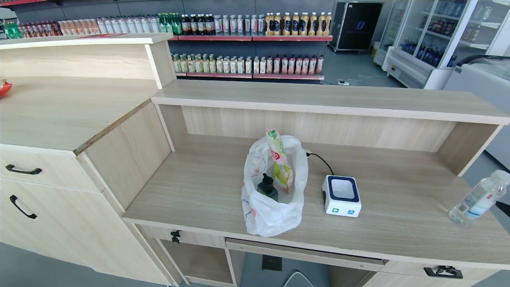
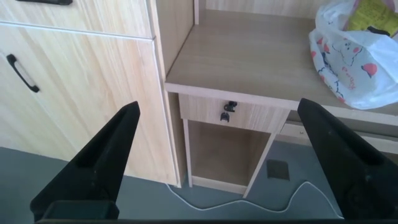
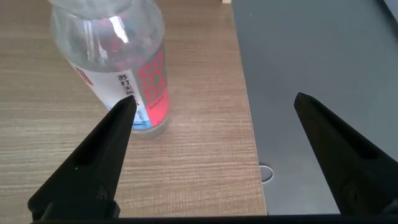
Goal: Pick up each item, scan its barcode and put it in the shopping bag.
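A white plastic shopping bag (image 1: 275,207) stands open mid-counter, holding a green-yellow snack pack (image 1: 281,163) and a dark capped bottle (image 1: 267,186). To its right sits the white barcode scanner (image 1: 341,195). A clear water bottle (image 1: 480,198) with a red-blue label stands near the counter's right end. My right gripper (image 3: 214,162) hovers open just beside the water bottle (image 3: 118,62), which lies off to one finger's side, not between the fingers. My left gripper (image 2: 217,168) is open and holds nothing, low in front of the counter, with the bag (image 2: 354,62) ahead of it.
The counter (image 1: 199,187) has a raised back ledge and side walls. A taller cabinet (image 1: 59,119) stands to the left. A drawer with a key (image 2: 230,111) sits under the front edge. The scanner's cable (image 1: 320,159) runs behind the bag. The counter's right edge (image 3: 245,124) drops to grey floor.
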{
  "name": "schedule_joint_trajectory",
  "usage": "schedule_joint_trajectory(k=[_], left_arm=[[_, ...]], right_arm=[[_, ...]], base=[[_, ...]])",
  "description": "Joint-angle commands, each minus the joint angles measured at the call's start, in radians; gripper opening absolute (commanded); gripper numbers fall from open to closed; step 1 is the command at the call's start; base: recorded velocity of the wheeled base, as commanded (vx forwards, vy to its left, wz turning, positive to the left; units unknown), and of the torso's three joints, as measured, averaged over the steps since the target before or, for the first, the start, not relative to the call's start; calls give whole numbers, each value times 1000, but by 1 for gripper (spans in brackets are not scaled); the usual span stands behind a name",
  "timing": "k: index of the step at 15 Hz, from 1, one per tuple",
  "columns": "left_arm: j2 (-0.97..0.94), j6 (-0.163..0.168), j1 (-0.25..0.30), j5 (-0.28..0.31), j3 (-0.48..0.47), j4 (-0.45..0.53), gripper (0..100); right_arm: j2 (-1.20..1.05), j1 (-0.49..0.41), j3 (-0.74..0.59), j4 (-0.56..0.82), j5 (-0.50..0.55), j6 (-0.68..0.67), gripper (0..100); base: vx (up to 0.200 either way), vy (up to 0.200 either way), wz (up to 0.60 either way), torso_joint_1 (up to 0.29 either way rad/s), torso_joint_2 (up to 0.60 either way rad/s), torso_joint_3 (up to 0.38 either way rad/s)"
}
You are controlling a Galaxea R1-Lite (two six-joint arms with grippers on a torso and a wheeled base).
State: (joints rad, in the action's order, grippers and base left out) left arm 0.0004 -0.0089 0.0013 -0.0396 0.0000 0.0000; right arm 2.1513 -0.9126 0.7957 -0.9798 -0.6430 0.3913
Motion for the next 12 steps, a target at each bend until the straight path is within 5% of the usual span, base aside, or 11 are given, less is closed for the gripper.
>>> schedule_joint_trajectory(k=[1, 12], left_arm=[[0, 0, 0, 0, 0, 0, 100], [0, 0, 0, 0, 0, 0, 100]], right_arm=[[-2, 52, 10, 1, -23, -3, 100], [64, 207, 25, -5, -32, 49, 100]], base=[[0, 0, 0, 0, 0, 0], [0, 0, 0, 0, 0, 0]])
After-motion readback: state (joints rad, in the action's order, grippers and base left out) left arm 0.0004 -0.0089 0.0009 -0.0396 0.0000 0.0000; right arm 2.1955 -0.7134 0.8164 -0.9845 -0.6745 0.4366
